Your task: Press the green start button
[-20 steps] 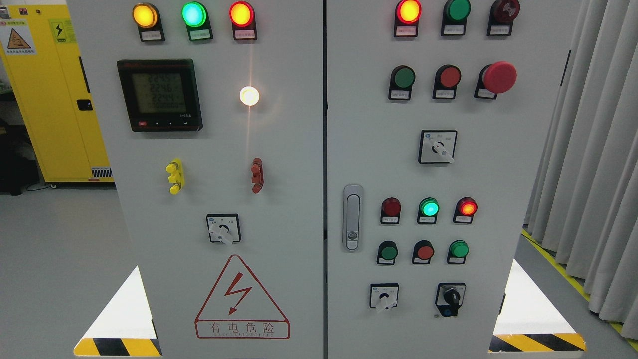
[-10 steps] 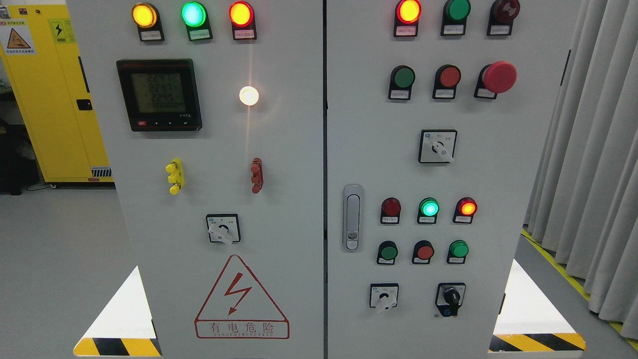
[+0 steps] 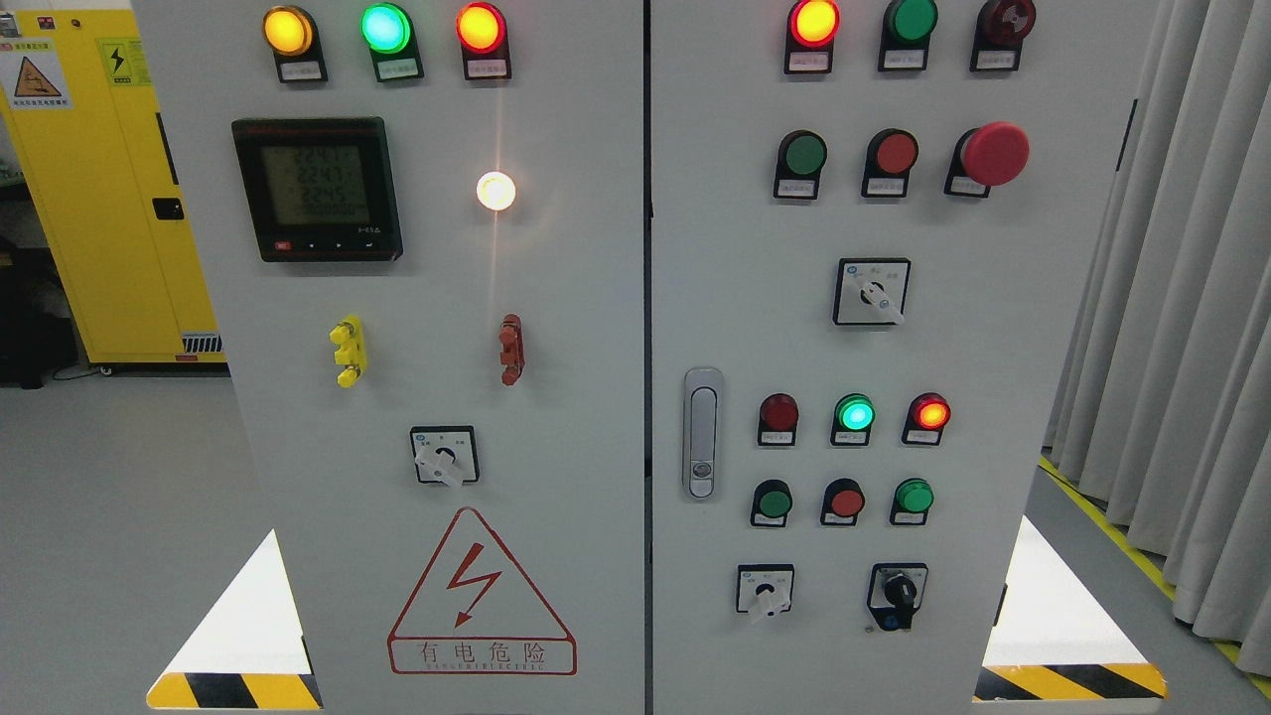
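- The grey control cabinet (image 3: pixel 556 298) fills the view, with two doors side by side.
- No robot hand shows anywhere, so how either one is set cannot be told.
- On the right door, green push buttons sit at 1 o'clock (image 3: pixel 802 154) and at 5 o'clock (image 3: pixel 773 502), with a third (image 3: pixel 914 496) further right.
- Which one is the start button cannot be told; the labels are too small.
- A red mushroom button (image 3: pixel 995 154) sits at 2 o'clock.
- A door handle (image 3: pixel 702 433) lies just right of centre.

I read "有电危险" under the red lightning triangle (image 3: pixel 482 593) on the left cabinet door (image 3: pixel 576 298); the meter display (image 3: pixel 318 189) shows roughly 2247, 2245.
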Controlling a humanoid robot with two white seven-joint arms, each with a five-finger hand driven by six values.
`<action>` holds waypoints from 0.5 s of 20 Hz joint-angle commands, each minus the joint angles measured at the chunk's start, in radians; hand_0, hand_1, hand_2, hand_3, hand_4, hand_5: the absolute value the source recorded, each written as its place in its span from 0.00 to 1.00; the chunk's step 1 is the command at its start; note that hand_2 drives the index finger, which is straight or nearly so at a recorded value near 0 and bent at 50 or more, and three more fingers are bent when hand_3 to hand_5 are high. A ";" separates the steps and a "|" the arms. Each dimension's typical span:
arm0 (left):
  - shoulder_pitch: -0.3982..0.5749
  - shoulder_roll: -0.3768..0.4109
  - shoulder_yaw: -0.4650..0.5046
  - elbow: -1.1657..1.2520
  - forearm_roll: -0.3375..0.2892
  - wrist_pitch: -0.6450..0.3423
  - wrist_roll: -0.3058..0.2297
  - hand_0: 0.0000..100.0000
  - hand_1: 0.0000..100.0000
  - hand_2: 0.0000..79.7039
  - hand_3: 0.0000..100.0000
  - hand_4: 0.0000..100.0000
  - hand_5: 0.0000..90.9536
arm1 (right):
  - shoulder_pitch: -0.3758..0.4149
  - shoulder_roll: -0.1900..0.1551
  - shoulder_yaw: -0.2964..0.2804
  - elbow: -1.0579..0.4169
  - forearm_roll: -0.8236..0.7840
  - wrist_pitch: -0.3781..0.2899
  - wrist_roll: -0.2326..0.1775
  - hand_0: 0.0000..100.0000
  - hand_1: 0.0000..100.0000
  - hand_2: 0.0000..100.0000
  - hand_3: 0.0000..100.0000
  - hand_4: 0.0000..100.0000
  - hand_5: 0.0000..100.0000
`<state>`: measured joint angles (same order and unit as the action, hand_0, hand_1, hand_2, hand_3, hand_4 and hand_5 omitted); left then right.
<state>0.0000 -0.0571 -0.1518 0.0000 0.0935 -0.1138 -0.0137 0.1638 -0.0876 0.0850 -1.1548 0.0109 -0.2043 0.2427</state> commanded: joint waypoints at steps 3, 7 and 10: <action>-0.021 -0.046 -0.002 -0.028 -0.001 -0.001 0.000 0.12 0.56 0.00 0.00 0.00 0.00 | 0.020 -0.020 -0.011 -0.503 0.125 -0.085 -0.002 0.16 0.44 0.00 0.17 0.17 0.04; -0.021 -0.047 -0.003 -0.028 -0.003 -0.001 0.000 0.12 0.56 0.00 0.00 0.00 0.00 | 0.020 -0.027 -0.043 -0.569 0.292 -0.228 -0.002 0.18 0.50 0.00 0.43 0.42 0.30; -0.021 -0.047 -0.003 -0.028 -0.001 0.000 0.000 0.12 0.56 0.00 0.00 0.00 0.00 | 0.005 -0.027 -0.102 -0.582 0.444 -0.354 -0.002 0.20 0.54 0.00 0.60 0.58 0.47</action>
<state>0.0000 -0.0851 -0.1532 0.0000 0.0925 -0.1148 -0.0137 0.1776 -0.1018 0.0586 -1.4782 0.2475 -0.4604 0.2422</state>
